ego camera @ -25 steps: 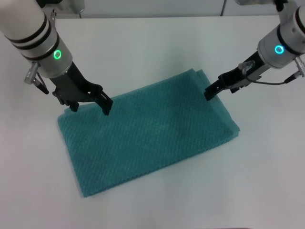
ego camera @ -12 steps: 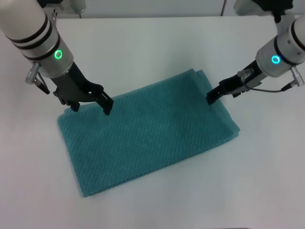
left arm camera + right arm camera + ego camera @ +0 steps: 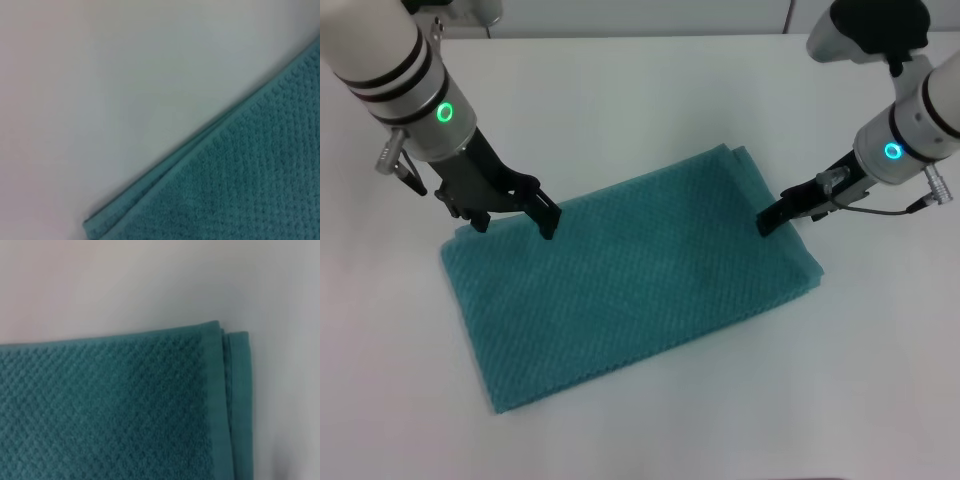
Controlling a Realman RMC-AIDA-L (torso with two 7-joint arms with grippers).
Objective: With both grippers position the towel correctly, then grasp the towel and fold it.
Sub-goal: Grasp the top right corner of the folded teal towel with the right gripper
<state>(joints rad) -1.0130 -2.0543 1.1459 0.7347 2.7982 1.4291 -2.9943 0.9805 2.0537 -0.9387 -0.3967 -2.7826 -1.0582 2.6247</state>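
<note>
Bare white table (image 3: pixel 650 90) round the towel (image 3: pixel 630 275), nothing blocking. Left gripper (image 3: pixel 513 218) spread wide at towel's far-left corner; right gripper (image 3: pixel 767 222) at towel's right end, fingers open.

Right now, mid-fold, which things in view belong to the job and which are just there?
Part of the job:
- towel, flat, layered at its right edge
- left gripper, open, at the towel's far left edge
- right gripper, at the towel's right edge

Just there:
- white table; nothing else lies on it
</note>
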